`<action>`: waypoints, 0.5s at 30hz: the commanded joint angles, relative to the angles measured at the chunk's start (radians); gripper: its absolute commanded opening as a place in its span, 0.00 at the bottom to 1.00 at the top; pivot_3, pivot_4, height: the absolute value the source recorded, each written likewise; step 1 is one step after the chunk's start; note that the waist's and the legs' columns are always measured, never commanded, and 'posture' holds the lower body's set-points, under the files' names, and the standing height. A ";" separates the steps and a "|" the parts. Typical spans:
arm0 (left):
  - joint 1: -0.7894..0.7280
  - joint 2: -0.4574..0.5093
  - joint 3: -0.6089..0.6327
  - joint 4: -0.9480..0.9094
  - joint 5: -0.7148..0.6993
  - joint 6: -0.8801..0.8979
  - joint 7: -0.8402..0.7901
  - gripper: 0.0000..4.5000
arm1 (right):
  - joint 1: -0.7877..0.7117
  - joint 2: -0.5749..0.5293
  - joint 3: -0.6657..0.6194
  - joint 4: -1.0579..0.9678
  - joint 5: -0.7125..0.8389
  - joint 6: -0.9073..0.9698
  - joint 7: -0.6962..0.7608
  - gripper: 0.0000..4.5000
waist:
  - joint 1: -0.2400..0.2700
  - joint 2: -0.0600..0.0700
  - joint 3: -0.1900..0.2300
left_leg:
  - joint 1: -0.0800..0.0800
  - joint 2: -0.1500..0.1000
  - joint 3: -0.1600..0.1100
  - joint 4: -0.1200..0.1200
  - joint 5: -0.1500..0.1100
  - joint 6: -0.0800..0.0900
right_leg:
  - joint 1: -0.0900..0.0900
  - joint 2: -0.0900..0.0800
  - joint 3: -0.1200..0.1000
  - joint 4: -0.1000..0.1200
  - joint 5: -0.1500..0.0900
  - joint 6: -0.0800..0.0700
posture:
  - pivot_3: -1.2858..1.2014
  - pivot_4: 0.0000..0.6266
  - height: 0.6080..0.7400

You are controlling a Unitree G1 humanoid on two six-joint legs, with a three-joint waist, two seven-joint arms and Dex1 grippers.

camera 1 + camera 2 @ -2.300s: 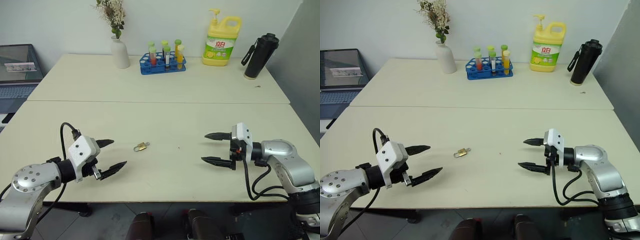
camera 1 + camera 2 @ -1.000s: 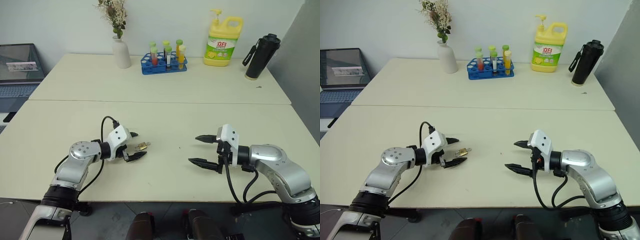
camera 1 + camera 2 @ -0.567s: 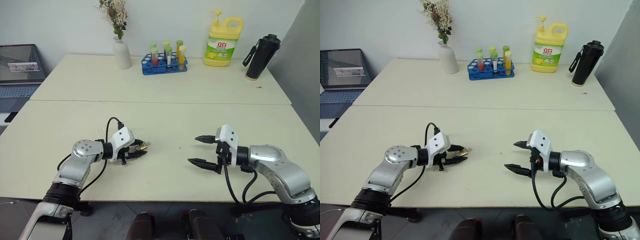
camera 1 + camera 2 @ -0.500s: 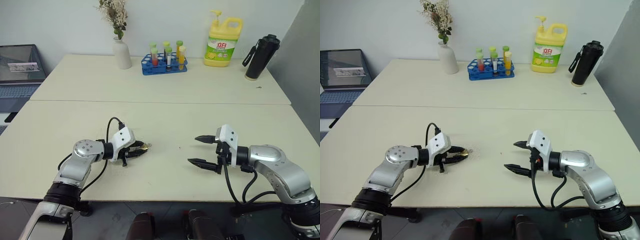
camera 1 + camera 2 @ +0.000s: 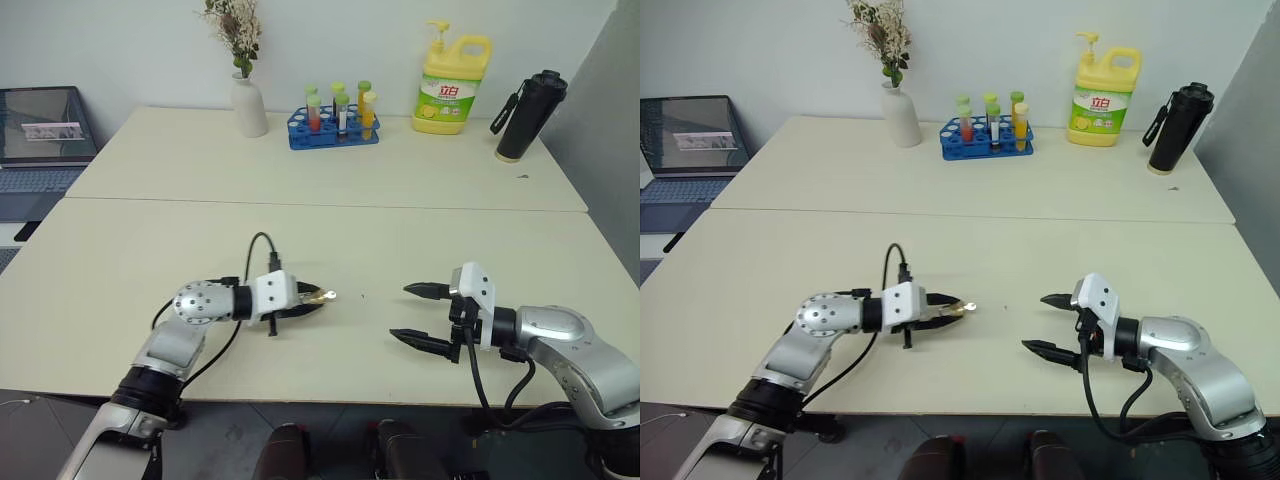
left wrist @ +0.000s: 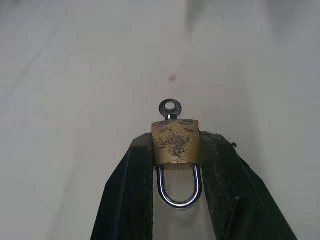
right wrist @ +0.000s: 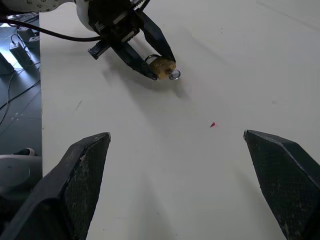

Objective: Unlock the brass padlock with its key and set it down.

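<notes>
Padlock (image 6: pixel 175 142) between left claw (image 6: pixel 176 150) fingertips

Silver arms, white wrist blocks, black cables; left pincer (image 5: pixel 312 299), right pincer (image 5: pixel 421 313) black, seemingly textured.

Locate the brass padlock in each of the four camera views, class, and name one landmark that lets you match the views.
Left eye view: brass padlock at lower centre, clamped at the left gripper tips.
Right eye view: lower centre, again at those tips.
Left wrist view: centre, between the two black fingers, key protruding beyond.
Right wrist view: upper middle, held by the other arm's gripper.
Shared landmark: the small red mark on the table.
</notes>
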 commanded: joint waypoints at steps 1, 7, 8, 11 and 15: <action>-0.049 -0.018 -0.013 -0.064 0.008 -0.099 -0.002 0.21 | 0.021 -0.006 -0.054 -0.031 0.016 -0.014 -0.021 1.00 | 0.001 0.000 0.000 | 0.000 0.000 0.000 0.000 0.000 0.000 | 0.000 0.000 0.000 0.000 0.000 0.000 | 0.52 0.24 1.00; -0.153 -0.039 -0.039 0.049 0.158 -0.442 0.093 0.21 | 0.054 -0.015 -0.104 -0.087 0.116 0.078 -0.029 1.00 | 0.002 0.000 0.000 | 0.000 0.000 0.000 0.000 0.000 0.000 | 0.000 0.002 0.000 0.000 0.000 0.001 | 0.52 0.24 1.00; -0.174 -0.041 -0.033 0.083 0.212 -0.534 0.143 0.21 | 0.037 -0.005 -0.107 -0.096 0.144 0.104 -0.041 1.00 | 0.002 0.000 0.000 | 0.000 0.000 0.000 0.000 0.000 0.000 | 0.000 0.002 0.000 0.000 0.000 0.000 | 0.52 0.24 1.00; -0.215 -0.045 -0.012 0.161 0.330 -0.711 0.273 0.21 | -0.015 0.030 -0.107 -0.110 0.210 0.163 -0.084 1.00 | 0.000 0.000 0.000 | 0.001 0.000 0.000 0.000 0.000 0.000 | 0.000 0.002 0.001 0.000 0.000 0.001 | 0.52 0.24 1.00; -0.229 -0.045 -0.005 0.210 0.414 -0.846 0.401 0.21 | -0.078 0.074 -0.098 -0.095 0.274 0.239 -0.142 1.00 | 0.001 0.000 0.000 | 0.000 0.001 0.000 0.000 0.000 0.000 | 0.000 0.002 0.000 0.000 0.001 0.000 | 0.52 0.24 1.00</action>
